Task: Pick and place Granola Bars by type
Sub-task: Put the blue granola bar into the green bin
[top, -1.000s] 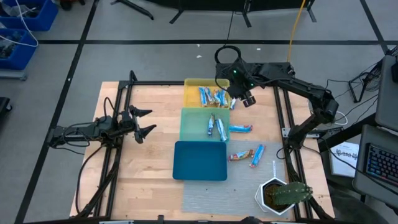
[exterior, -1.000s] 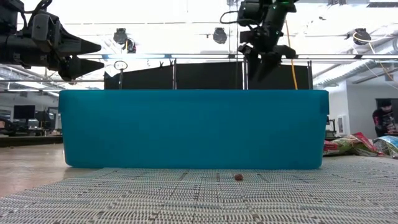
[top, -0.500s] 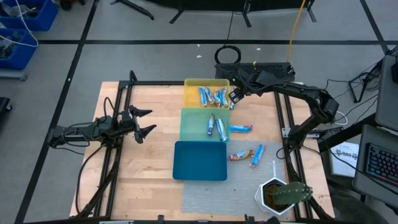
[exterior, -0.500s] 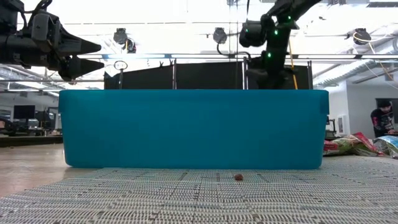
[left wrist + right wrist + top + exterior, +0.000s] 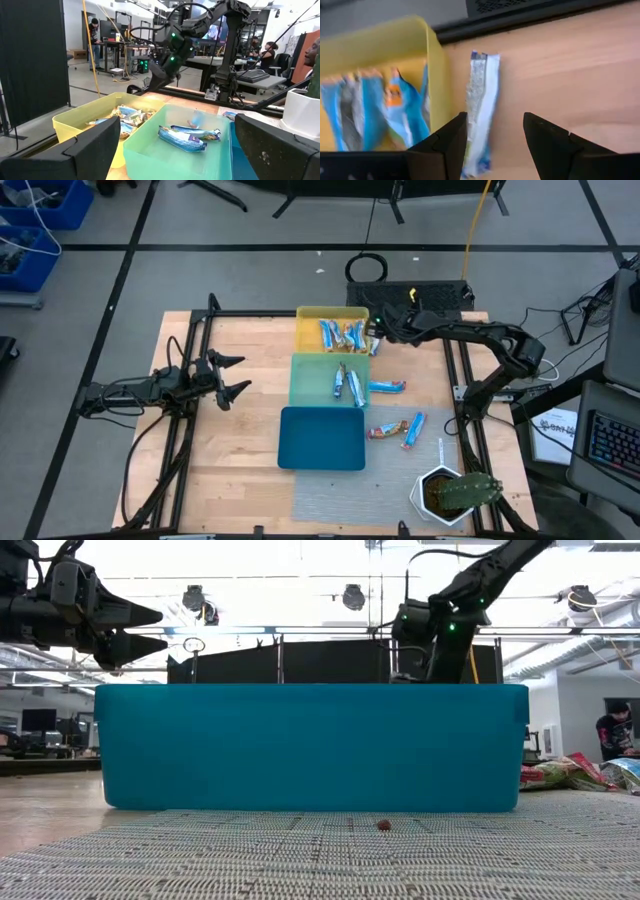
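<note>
Bars by colour on a wooden table (image 5: 240, 450): three trays lined up in a row down its middle, yellow tray (image 5: 310, 315) farthest from the mat, green tray (image 5: 305, 380) in the centre, blue tray (image 5: 320, 438) nearest.

Several blue-wrapped granola bars (image 5: 343, 334) heaped in the yellow tray; two more (image 5: 347, 385) lying in the green one. Blue tray seen bare in the high view.

Right gripper (image 5: 378, 339) low at the yellow tray's outer edge, on the side toward the right arm. Fingers (image 5: 445, 145) spread, nothing pinched between them. Directly ahead of them in the right wrist view, a blue-and-silver bar (image 5: 479, 112) flat on the wood, just beside the yellow tray's wall and roughly parallel to it.

Three further bars loose on the same side: a blue-and-red bar (image 5: 388, 387) on the wood beside the green tray, a reddish bar (image 5: 383, 430) and a blue bar (image 5: 414, 429) on the mat near the blue tray.

Left gripper (image 5: 232, 376) well apart from the trays, over the table's left side, fingers spread and empty.

Woven mat (image 5: 350, 500) at the near edge, potted plant (image 5: 455, 492) at its right corner. People visible at desks in the room beyond, in the left wrist view.
</note>
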Tool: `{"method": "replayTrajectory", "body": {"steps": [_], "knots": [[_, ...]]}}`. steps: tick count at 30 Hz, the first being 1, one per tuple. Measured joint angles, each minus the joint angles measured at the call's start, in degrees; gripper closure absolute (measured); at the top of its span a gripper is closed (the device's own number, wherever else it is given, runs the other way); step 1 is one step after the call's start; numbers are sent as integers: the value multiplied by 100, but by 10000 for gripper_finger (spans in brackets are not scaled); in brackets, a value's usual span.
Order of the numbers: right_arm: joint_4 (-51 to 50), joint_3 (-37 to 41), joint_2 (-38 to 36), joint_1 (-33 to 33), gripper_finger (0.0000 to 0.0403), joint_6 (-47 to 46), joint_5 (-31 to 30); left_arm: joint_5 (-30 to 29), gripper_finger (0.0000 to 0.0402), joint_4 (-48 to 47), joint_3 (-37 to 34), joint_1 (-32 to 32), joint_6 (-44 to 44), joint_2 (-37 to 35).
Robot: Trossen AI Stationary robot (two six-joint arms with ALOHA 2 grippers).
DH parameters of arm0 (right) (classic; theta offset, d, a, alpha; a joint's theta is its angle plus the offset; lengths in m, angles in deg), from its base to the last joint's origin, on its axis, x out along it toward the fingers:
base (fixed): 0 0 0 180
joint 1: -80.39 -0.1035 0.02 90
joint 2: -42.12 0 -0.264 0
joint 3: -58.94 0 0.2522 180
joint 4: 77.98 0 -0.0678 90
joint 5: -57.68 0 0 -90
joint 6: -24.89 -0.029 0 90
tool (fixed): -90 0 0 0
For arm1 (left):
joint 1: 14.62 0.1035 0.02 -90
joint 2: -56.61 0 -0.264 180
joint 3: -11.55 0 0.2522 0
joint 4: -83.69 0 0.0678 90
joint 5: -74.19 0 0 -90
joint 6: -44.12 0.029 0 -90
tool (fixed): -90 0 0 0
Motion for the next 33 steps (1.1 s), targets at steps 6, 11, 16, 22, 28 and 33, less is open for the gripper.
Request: {"method": "replayTrajectory", "body": {"steps": [6, 11, 16, 22, 28, 33], "knots": [[586, 185, 203, 142, 217, -613, 258, 0, 9, 2, -2, 0, 0, 0], [762, 185, 553, 169, 217, -683, 309, 2, 9, 2, -2, 0, 0, 0], [963, 185, 829, 174, 217, -687, 433, 2, 9, 0, -2, 0, 1, 0], [1460, 184, 1095, 183, 218, -690, 562, 2, 9, 2, -2, 0, 0, 0], [1529, 183, 1300, 176, 218, -774, 735, 2, 9, 0, 0, 0, 0, 0], [1487, 180, 1300, 176, 222, -746, 721, 2, 9, 1, -1, 1, 0, 0]]}}
